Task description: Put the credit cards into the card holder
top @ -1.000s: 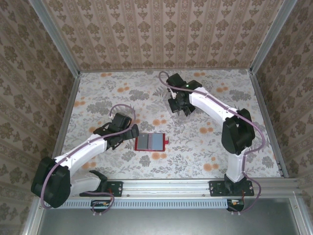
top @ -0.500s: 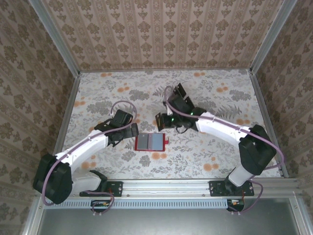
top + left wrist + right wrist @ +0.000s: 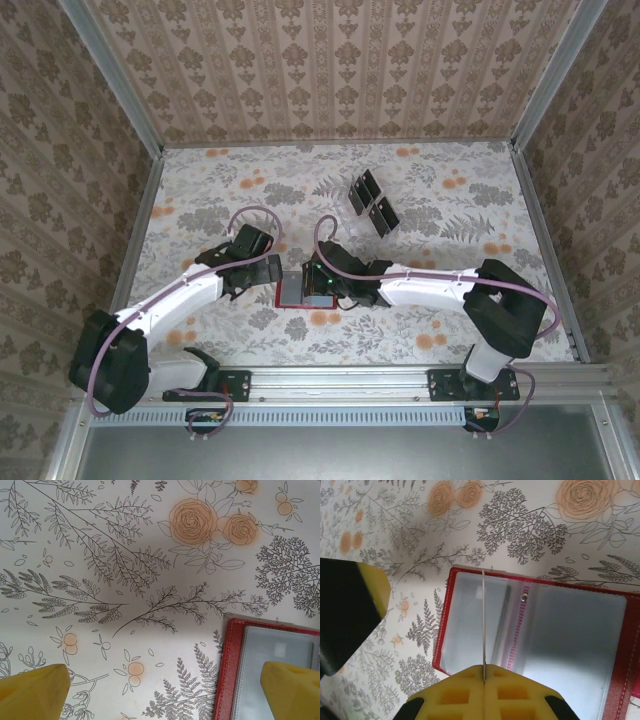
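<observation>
The red card holder [image 3: 448, 630] lies open on the floral table, its clear pockets facing up. My right gripper [image 3: 484, 672] hangs just above it, shut on one credit card [image 3: 483, 620] that I see edge-on as a thin line over the left pocket. From above, the right gripper [image 3: 318, 283] covers the middle of the card holder [image 3: 290, 296]. At the holder's left edge my left gripper [image 3: 268, 272] is open. One of its yellow fingertips [image 3: 292, 690] hangs over the card holder [image 3: 227, 670], the other over bare table. More black credit cards [image 3: 362, 189] lie at the back.
Patterned walls enclose the table [image 3: 200, 200] on three sides, with metal rails at the edges. The left gripper's black and yellow finger [image 3: 350, 610] stands close to the left of the held card in the right wrist view.
My right arm has swung from the cards at the back down to the card holder, carrying one card. The left gripper has stayed at the holder's left edge.
</observation>
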